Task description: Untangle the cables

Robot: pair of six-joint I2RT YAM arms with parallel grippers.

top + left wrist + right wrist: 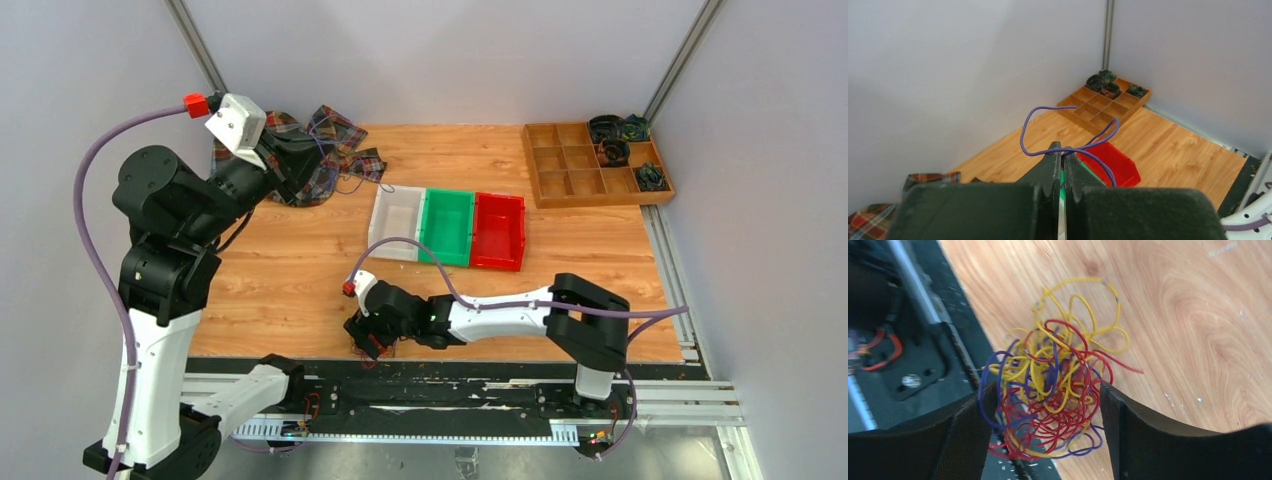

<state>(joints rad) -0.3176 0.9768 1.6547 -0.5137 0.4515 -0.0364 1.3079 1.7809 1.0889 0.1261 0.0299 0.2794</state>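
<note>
A fist-sized tangle of yellow, red and purple cables point(1053, 390) lies at the table's front edge, partly over the black rail. My right gripper point(1048, 390) stands open around it, one finger on each side; the left finger point(973, 425) touches a purple loop. From above, that gripper point(368, 338) sits low at the near edge with the tangle point(374, 352) under it. My left gripper point(1063, 148) is raised at the far left point(300, 165), shut on a single purple cable point(1023, 135) that loops out from its tips and hangs down.
White point(397, 222), green point(447, 227) and red point(498, 231) bins stand side by side mid-table. A wooden divided tray point(570, 170) holding dark items sits at the back right. A plaid cloth point(340, 135) lies at the back left. The black rail point(440, 385) borders the front edge.
</note>
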